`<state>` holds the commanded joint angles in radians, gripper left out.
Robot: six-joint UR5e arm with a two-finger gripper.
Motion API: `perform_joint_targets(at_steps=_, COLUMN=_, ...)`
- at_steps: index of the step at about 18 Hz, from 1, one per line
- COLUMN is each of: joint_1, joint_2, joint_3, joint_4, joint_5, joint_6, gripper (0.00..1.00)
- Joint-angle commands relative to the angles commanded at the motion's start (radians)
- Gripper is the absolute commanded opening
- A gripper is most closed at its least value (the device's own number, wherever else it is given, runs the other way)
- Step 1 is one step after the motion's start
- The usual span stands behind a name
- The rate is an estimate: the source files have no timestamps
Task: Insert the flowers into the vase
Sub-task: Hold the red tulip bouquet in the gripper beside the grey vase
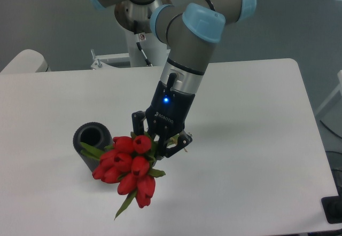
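From the fixed camera you see the tool [159,138] angled down over the white worktop [251,140], its fingers closed around the flowers [130,166] at the top of the bunch — the stems themselves are hidden behind the red heads and the tool body. The tulip heads hang toward you, with green leaves [124,206] poking out below and to the side. The vase [92,142] stands upright on the worktop just left of the bunch; its round mouth is open and dark. One leaf and the leftmost heads overlap the vase's right wall in this view — you cannot tell whether they touch it. A blue light glows on the tool's wrist [166,99].
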<state>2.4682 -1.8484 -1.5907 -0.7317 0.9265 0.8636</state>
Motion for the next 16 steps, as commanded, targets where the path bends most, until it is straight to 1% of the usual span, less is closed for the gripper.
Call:
perform_joint_targets(at_steps=2, joint_1=-0.003, joint_2=-0.003, joint_3=-0.006, joint_4=0.0, joint_5=0.003, joint_6=0.003, gripper=0.25)
perform_joint_targets(at_steps=4, joint_1=-0.003, joint_2=-0.006, joint_3=0.005, joint_4=0.0, joint_5=0.005, joint_6=-0.003, gripper=0.25)
perform_joint_targets(at_steps=8, joint_1=-0.005, joint_2=-0.006, joint_3=-0.011, joint_4=0.0, joint_5=0.005, joint_6=-0.003, gripper=0.25)
perform_joint_targets(at_steps=13, joint_1=-0.028, joint_2=-0.003, joint_3=-0.015, joint_4=-0.002, joint_5=0.008, joint_6=-0.006, gripper=0.25)
perform_joint_targets(at_steps=16, joint_1=-0.047, joint_2=-0.008, joint_3=-0.008, joint_4=0.0, joint_5=0.012, joint_6=-0.053, gripper=0.26)
